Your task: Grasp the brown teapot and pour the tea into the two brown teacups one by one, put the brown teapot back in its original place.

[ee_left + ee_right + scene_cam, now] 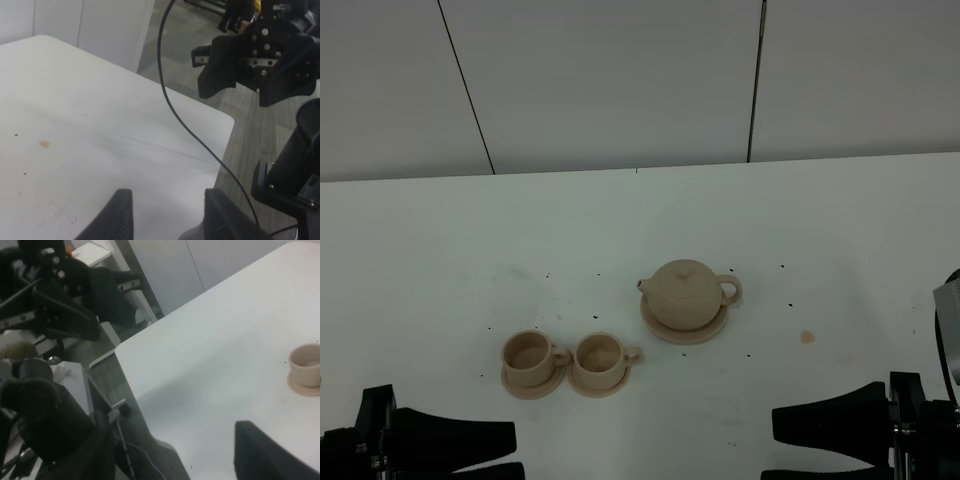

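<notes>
The brown teapot [685,293] stands upright on its wide saucer, the original place [661,329], right of the table's middle, handle to the right. The two brown teacups [529,356] [599,356] sit side by side on small saucers to its front left. My left gripper [518,450] rests at the front right edge, open and empty; its fingers [120,216] hover over bare table. My right gripper [772,448] sits at the front left edge, open and empty, well short of the teapot. One teacup [305,359] shows in the right wrist view.
The white table [640,230] ends at a grey panelled wall [620,80] behind. A small orange stain [807,337] lies right of the teapot. A black cable [180,115] hangs across the left wrist view, with the floor beyond the table corner.
</notes>
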